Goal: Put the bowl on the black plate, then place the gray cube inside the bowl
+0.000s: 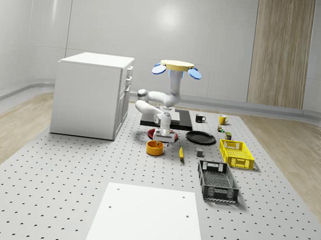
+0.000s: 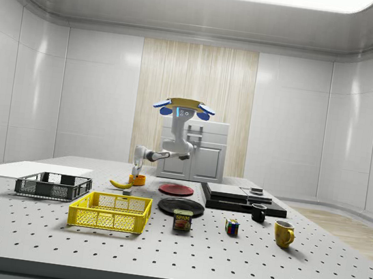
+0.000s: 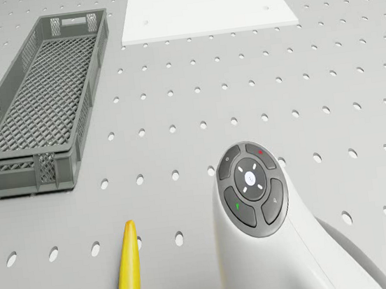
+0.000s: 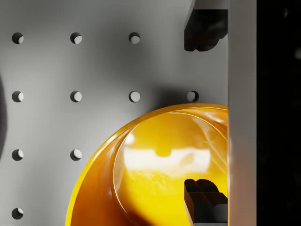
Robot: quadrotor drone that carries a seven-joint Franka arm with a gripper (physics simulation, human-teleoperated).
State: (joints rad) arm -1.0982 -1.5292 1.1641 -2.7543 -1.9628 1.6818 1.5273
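In the whole-scene view, a white cabinet (image 1: 92,94) is seen at the left of the perforated table (image 1: 51,200). The drone (image 1: 177,68) is seen hovering above the table's middle, near a black slab (image 1: 185,120), its arm bent down toward the orange bowl (image 1: 155,147). The claw (image 1: 164,135) is held just above the bowl; in the wrist view its fingers (image 4: 203,29) are spread wide, one outside the bowl's rim and one over its inside. A red plate (image 1: 150,133) lies just behind the bowl. To the right are found a banana (image 1: 181,152), the black plate (image 1: 200,138), the gray cube (image 1: 200,154), a gray crate (image 1: 217,181) and a yellow crate (image 1: 236,153).
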